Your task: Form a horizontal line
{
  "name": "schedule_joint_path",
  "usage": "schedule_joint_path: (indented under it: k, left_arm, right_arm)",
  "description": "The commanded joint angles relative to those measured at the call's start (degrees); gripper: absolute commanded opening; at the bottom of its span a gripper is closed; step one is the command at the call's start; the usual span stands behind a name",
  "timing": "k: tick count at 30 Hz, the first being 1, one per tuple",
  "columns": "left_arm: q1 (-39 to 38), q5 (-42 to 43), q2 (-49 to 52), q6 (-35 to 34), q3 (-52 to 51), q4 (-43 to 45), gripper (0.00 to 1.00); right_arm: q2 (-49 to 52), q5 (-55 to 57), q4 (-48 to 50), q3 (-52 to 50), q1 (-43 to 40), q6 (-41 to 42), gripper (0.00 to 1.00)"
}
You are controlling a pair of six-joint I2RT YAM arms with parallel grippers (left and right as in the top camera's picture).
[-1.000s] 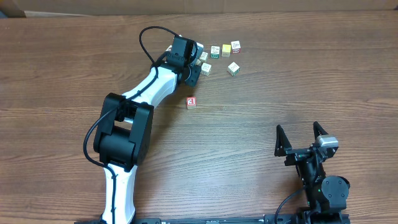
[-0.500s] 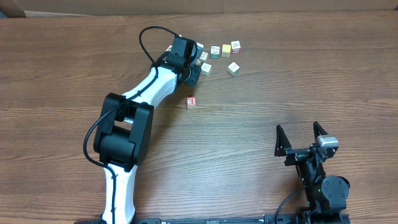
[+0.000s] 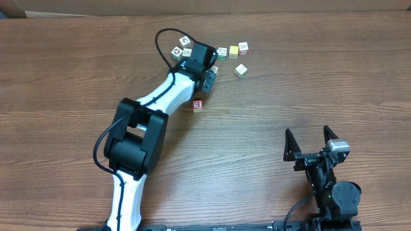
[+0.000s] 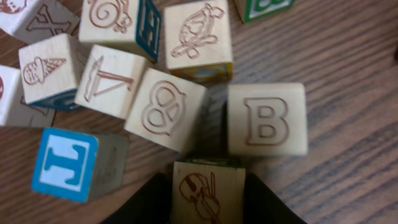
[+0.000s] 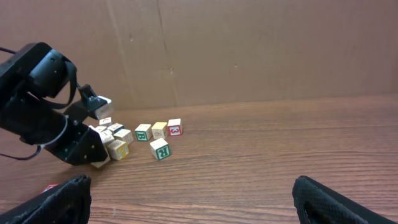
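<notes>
Horizontal line (image 3: 197, 105) amounts to a single red-and-white cube (image 3: 197, 105) lying alone on the wood-grain table (image 3: 308, 83), so no row shows beyond it. A brown cardboard wall (image 5: 249, 50) stands behind the far edge of the table.

The left arm (image 3: 138, 138) reaches diagonally across the table, and its forearm passes just beside the red-and-white cube. The left gripper (image 3: 209, 78) sits at the near edge of the bunch of cubes (image 3: 231, 54), between that bunch and the lone cube, near it but apart. In the wrist view its dark fingers (image 4: 149, 202) press on both sides of a pale cube (image 4: 208, 193) with a brown line drawing on its face, so the jaws are narrowed onto that cube. Just ahead of it lie a cube marked B (image 4: 266, 119), a pretzel cube (image 4: 165, 109), a turtle cube (image 4: 198, 34) and a blue T cube (image 4: 65, 163), loosely packed and at odd angles.

The right gripper (image 3: 309, 142) rests at the near right of the table, well apart from every cube, jaws spread wide and holding nothing.
</notes>
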Motion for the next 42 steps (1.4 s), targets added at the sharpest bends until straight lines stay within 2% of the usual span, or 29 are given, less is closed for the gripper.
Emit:
schedule_joint_path:
  k: [1, 6, 19, 23, 29, 38, 42]
  left_arm:
    - [-2.1, -6.9, -2.6, -2.8, 0.4, -1.0, 0.35]
    - [-4.4, -8.2, -4.0, -6.3, 0.4, -2.3, 0.35]
    - [-7.9, -8.1, -6.3, -20.4, 0.4, -5.8, 0.35]
    - [-8.3, -8.6, -6.3, -22.1, 0.4, -5.7, 0.42]
    - [-7.8, -8.7, -6.3, -22.1, 0.4, -5.0, 0.56]
    - [-5.6, -8.3, -5.4, -22.0, 0.4, -4.9, 0.57]
    - [-5.0, -4.2, -4.1, -18.9, 0.4, -2.9, 0.57]
  right_arm:
    - [-0.4, 0.5, 0.2, -0.6, -0.3, -0.4, 1.0]
    - [-0.4, 0.5, 0.2, -0.6, -0.3, -0.4, 1.0]
    - [-0.4, 0.5, 0.2, -0.6, -0.3, -0.4, 1.0]
    - [-0.4, 0.5, 0.2, -0.6, -0.3, -0.4, 1.0]
    - [-0.4, 0.5, 0.2, -0.6, -0.3, -0.4, 1.0]
    - [-0.4, 0.5, 0.2, -0.6, -0.3, -0.4, 1.0]
    - [-0.4, 0.5, 0.2, -0.6, -0.3, -0.4, 1.0]
